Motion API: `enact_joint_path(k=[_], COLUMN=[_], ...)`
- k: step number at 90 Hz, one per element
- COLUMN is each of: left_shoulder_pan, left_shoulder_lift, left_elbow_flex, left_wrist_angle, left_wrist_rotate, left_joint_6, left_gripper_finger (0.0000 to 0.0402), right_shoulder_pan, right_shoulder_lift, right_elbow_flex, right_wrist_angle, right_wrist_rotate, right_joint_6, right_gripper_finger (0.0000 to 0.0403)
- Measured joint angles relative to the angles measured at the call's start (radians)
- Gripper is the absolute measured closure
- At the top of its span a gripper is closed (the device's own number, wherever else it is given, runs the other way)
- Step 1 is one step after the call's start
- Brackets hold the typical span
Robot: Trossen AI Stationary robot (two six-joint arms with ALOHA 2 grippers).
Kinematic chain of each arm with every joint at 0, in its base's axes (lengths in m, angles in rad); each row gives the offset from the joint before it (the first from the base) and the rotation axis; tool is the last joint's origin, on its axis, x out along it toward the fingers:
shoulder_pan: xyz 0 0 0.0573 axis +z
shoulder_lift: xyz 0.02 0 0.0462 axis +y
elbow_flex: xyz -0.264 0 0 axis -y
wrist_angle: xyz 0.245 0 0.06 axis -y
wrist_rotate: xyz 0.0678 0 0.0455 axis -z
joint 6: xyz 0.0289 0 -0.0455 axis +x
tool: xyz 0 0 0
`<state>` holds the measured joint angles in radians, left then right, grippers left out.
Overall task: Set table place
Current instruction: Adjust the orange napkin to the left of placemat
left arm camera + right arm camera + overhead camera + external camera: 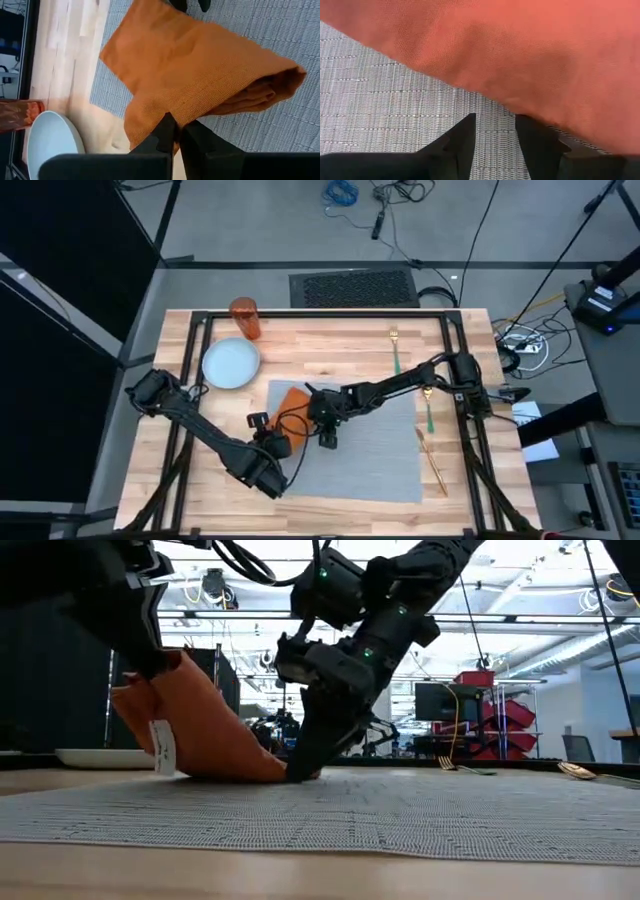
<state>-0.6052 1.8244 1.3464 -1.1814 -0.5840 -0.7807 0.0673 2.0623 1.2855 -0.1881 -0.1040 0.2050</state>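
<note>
Claws [175, 131] [495, 131] pinch, pin napkin [200, 75].

Orange napkin [292, 402], plain weave, small white tag. Grey mat [380, 450], fine ribbed weave. Pale-blue plate [231, 364]. Orange see-through tumbler [245, 318]. Light-wood striped table [330, 340], black frame. Gold fork [395, 348], green handle. Black arms, both.

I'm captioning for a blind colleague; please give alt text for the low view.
An orange napkin is held up at one end by the left pincer, its other end pinned to the grey placemat by the right pincer.
</note>
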Motion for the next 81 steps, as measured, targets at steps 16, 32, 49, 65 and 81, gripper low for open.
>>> enact_joint_path(k=[16, 32, 49, 65, 81], left_shoulder_pan=[0.000, 0.000, 0.000, 0.000, 0.000], left_shoulder_lift=[0.000, 0.000, 0.000, 0.000, 0.000], left_elbow_flex=[0.000, 0.000, 0.000, 0.000, 0.000], left_wrist_angle=[0.021, 0.021, 0.023, 0.027, 0.026], left_wrist_rotate=[-0.001, -0.003, -0.018, -0.027, -0.034], left_joint_6=[0.000, 0.000, 0.000, 0.000, 0.005], left_gripper_finger=[0.0401, 0.0401, 0.0401, 0.0401, 0.0401], right_shoulder_pan=[-0.003, -0.003, -0.003, -0.003, -0.003], right_shoulder_lift=[-0.006, -0.007, -0.007, -0.008, -0.008], right_elbow_flex=[0.013, 0.081, 0.119, 0.126, 0.126], right_wrist_angle=[-0.050, -0.157, -0.187, -0.193, -0.193], right_wrist_rotate=[-0.001, 0.000, 0.000, -0.003, -0.031], right_joint_6=[-0.008, -0.045, -0.067, -0.070, -0.063], right_gripper_finger=[0.0298, 0.0302, 0.0303, 0.0303, 0.0303])
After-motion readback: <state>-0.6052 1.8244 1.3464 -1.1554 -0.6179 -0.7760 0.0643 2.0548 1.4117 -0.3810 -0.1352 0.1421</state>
